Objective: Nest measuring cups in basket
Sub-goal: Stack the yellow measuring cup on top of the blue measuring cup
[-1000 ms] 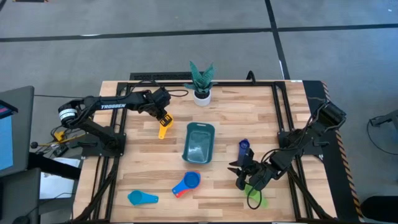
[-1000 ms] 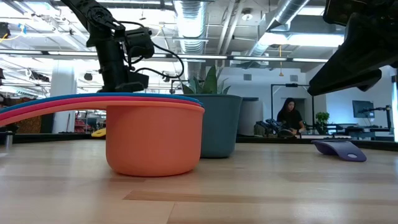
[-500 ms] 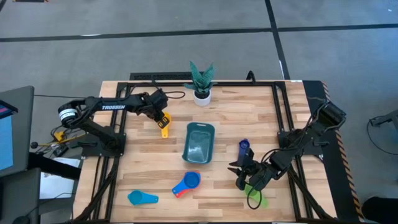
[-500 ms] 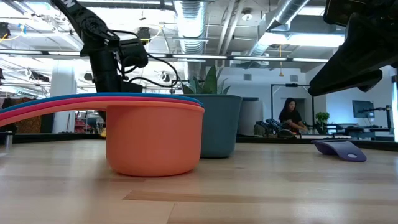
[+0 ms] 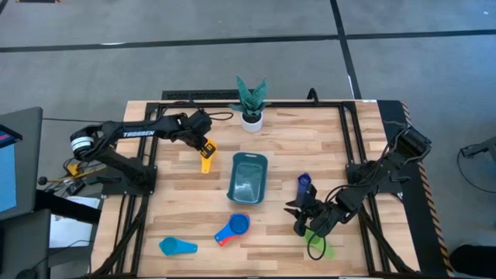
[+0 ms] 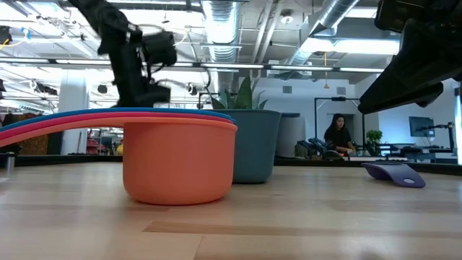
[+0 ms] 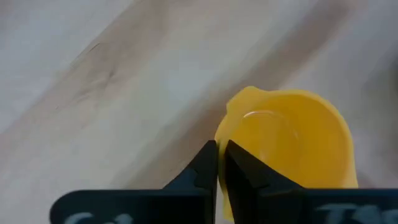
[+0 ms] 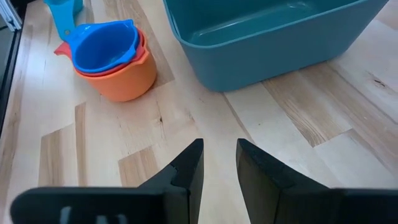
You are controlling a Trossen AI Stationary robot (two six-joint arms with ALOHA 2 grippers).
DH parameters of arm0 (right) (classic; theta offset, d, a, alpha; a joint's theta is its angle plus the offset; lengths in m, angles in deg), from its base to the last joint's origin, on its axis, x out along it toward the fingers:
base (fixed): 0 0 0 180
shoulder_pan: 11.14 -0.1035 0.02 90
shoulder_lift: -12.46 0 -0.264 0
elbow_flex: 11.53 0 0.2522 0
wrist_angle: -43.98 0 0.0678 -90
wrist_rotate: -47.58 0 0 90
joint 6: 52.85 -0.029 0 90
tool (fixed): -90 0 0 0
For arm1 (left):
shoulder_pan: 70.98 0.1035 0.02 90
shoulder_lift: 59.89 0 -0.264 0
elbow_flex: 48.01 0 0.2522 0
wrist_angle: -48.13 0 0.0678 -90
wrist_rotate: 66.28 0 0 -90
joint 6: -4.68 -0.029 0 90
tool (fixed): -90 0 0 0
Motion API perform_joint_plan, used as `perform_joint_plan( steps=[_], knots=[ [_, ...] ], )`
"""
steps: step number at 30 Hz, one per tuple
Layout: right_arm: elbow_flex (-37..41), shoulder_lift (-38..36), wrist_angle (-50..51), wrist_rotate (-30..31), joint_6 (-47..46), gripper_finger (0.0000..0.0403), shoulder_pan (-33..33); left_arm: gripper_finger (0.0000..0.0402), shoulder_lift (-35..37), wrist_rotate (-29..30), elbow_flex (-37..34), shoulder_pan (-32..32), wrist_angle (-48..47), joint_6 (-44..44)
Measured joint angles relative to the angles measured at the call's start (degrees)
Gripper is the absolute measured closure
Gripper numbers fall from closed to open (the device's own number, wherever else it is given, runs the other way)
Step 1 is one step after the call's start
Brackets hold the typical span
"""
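Observation:
My left gripper (image 5: 203, 149) is shut on the yellow cup (image 5: 204, 161), left of the far end of the dark teal basket (image 5: 248, 179). The cup's bowl (image 7: 292, 140) shows beyond the fingers. My right gripper (image 5: 299, 214) hangs open over the table on the basket's right, between the dark blue cup (image 5: 304, 183) and the green cup (image 5: 320, 247); its fingers (image 8: 219, 155) hold nothing. A blue cup nested in a red and an orange one (image 5: 232, 229) sits near the basket's near end. The light blue cup (image 5: 177, 246) lies by the near edge. My left gripper pinches the wall of the yellow cup's bowl between its two fingers, right at the rim. The fingers slant down from the table's left and far side and straddle the bowl's wall. Whether the bowl rests on the table, I cannot tell.
A small white pot with a green plant (image 5: 251, 116) stands at the far edge, beyond the basket. In the low view the stacked cups (image 6: 180, 162) fill the foreground with the basket (image 6: 254, 154) behind. A person (image 6: 336, 135) sits far off in the room.
My left gripper, now shut on the yellow cup, has swayed slightly toward the table's left and back; the low view shows that arm blurred now. The cup has barely shifted. The right arm has kept still.

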Motion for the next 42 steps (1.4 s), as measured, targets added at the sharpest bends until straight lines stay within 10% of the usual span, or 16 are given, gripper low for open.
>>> perform_joint_plan(
  steps=[7,20,33,42],
  knots=[
    [0.0,0.0,0.03,-0.07,-0.35,0.0284,-0.11,0.0398,5.11,-1.11,7.59,-12.53,-10.52,-0.95],
    [0.0,-0.02,0.25,-1.56,0.97,0.0284,3.33,0.04,-1.9,-1.9,13.65,-36.05,0.02,5.59],
    [0.0,-0.02,-0.14,-3.11,1.03,0.0284,2.33,0.0401,-20.73,-4.67,33.94,-43.87,-7.03,1.79],
    [0.0,-0.02,-0.18,-2.88,1.14,0.0284,1.74,0.0396,-25.32,-7.37,35.56,-46.36,-8.83,6.35]
  ],
)
